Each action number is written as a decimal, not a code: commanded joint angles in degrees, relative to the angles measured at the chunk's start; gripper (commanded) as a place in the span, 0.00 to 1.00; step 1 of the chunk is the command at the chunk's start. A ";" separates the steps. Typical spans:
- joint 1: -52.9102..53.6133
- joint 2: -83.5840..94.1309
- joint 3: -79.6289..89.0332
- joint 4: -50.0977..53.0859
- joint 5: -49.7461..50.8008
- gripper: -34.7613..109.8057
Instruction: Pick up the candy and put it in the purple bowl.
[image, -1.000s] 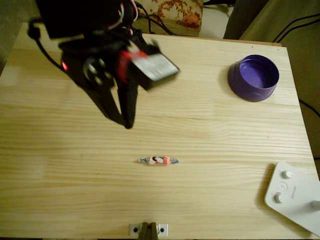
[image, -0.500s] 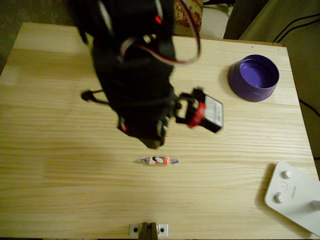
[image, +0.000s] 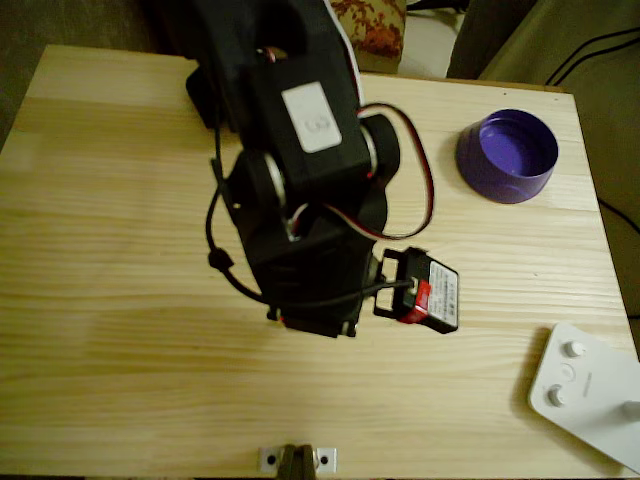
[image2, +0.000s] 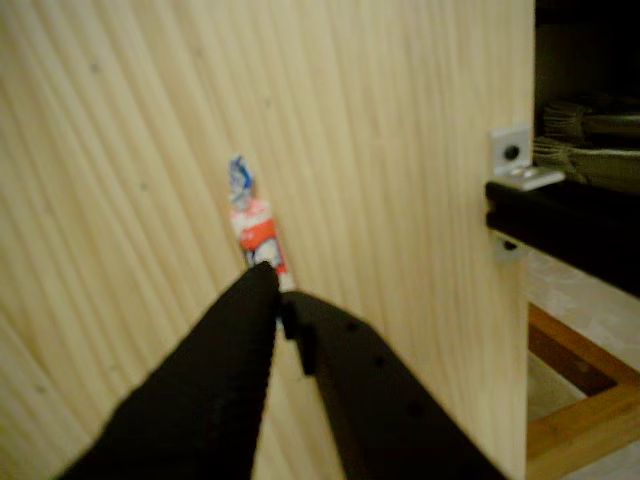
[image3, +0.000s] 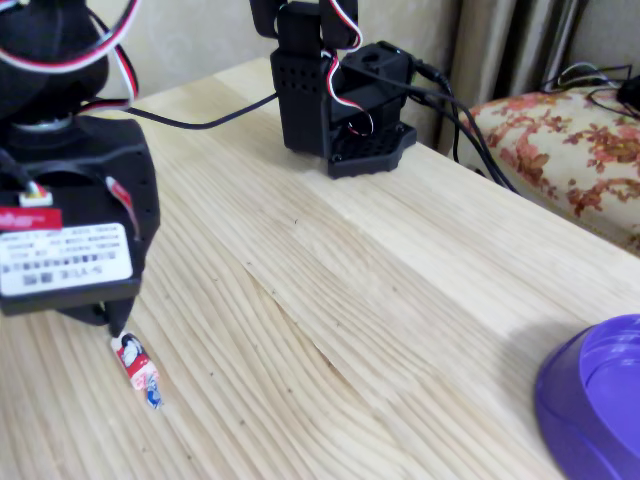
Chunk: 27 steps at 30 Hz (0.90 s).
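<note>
In the wrist view the candy (image2: 254, 224) lies on the wooden table, pinkish-orange and white with a bluish twisted end pointing away. My gripper (image2: 280, 298) hangs just over the candy's near end, its two black fingers pressed together at the tips, with nothing between them. In the fixed view the candy (image3: 137, 372) lies just below the gripper (image3: 110, 322), which pokes out under the motor block. From overhead, the black arm (image: 310, 200) covers the candy. The purple bowl (image: 507, 155) stands at the table's far right, a good way from the gripper, and its rim (image3: 590, 385) shows in the fixed view.
A white device with round knobs (image: 590, 395) lies at the near right corner. A small metal bracket (image: 297, 460) sits on the front edge. The arm's base (image3: 335, 95) and its cables stand at the back of the table.
The arm has swung from the back left toward the table's middle and come down over the candy, which it now covers in the overhead view. The candy has not moved.
</note>
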 joint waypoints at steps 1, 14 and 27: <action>-1.58 2.02 -3.16 1.41 -0.26 0.25; -2.64 -0.44 -2.90 2.02 -1.49 0.33; -3.43 -3.69 -3.16 4.31 1.76 0.44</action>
